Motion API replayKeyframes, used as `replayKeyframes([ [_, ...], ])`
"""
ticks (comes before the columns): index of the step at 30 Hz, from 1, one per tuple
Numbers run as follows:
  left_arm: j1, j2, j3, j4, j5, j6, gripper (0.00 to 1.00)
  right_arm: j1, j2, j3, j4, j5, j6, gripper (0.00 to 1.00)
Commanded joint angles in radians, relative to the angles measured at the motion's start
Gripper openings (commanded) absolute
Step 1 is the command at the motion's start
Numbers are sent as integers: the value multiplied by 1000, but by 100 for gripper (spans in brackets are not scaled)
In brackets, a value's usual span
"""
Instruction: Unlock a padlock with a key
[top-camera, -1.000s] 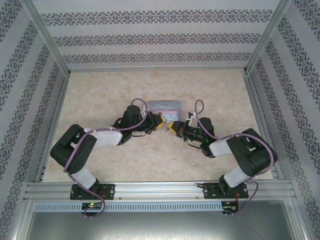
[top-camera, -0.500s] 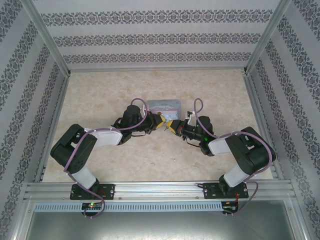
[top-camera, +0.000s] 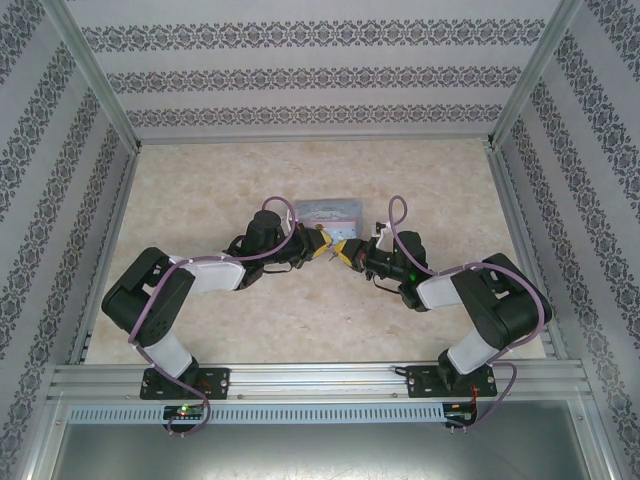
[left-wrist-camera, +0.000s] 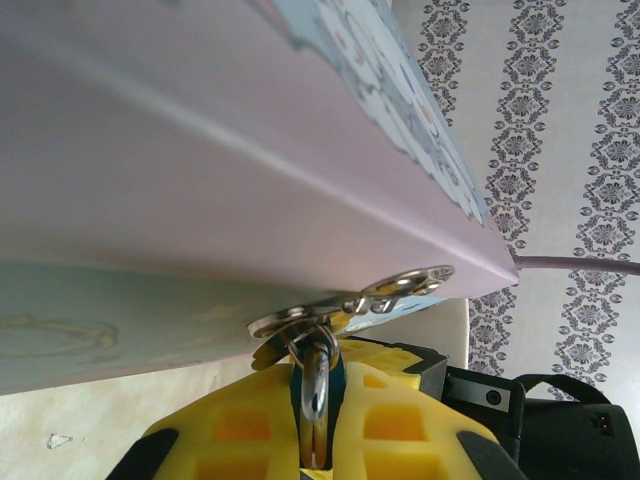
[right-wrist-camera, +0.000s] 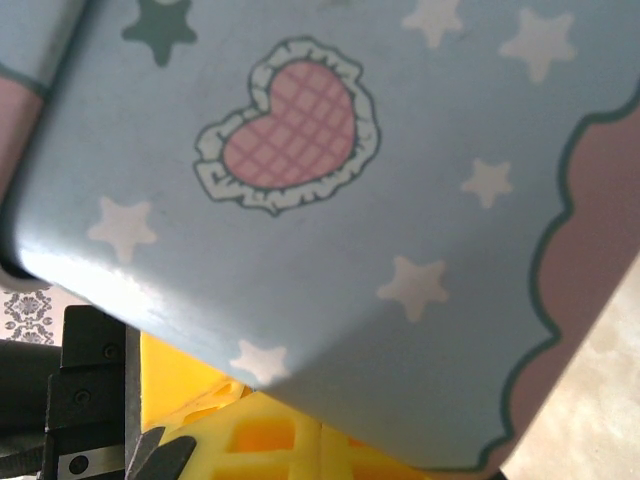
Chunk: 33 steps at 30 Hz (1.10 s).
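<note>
Since the earlier frame, the right arm's forearm has shifted slightly toward the centre of the tabletop (top-camera: 300, 170); the left arm holds its position. Both arms reach inward, and their yellow tips nearly meet just in front of the near edge of the tin box (top-camera: 330, 211).

Left tool (top-camera: 322, 243): closed. In the left wrist view its yellow fingers (left-wrist-camera: 400, 410) clamp the padlock (left-wrist-camera: 315, 375) from both sides. A strip of teal body shows between them, and the thin metal shackle rises from it. The shackle passes through the small metal hasp (left-wrist-camera: 350, 303) at the edge of the tin box, so the padlock hangs at the hasp, still closed through it.

Right tool (top-camera: 344, 253): closed, fingers together. In the right wrist view one yellow finger (right-wrist-camera: 290, 445) lies just below the rounded corner of the tin box. The tin box face there is pale blue with a pink heart and white stars. The key sits between the right fingers; in the top view it sticks out from them.

The tin box rests on the tabletop, well clear of the side rails
</note>
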Motion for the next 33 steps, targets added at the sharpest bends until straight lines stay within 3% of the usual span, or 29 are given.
replayKeyframes([
  [1,-3,14,3,26,29,4,0,-10,-24,33,30,0,-3,0],
  [22,-4,13,-1,13,27,13,0,-30,-67,53,-19,-16,-15,0],
  [33,-7,24,11,51,24,-25,0,9,-46,77,-13,-3,-10,0],
])
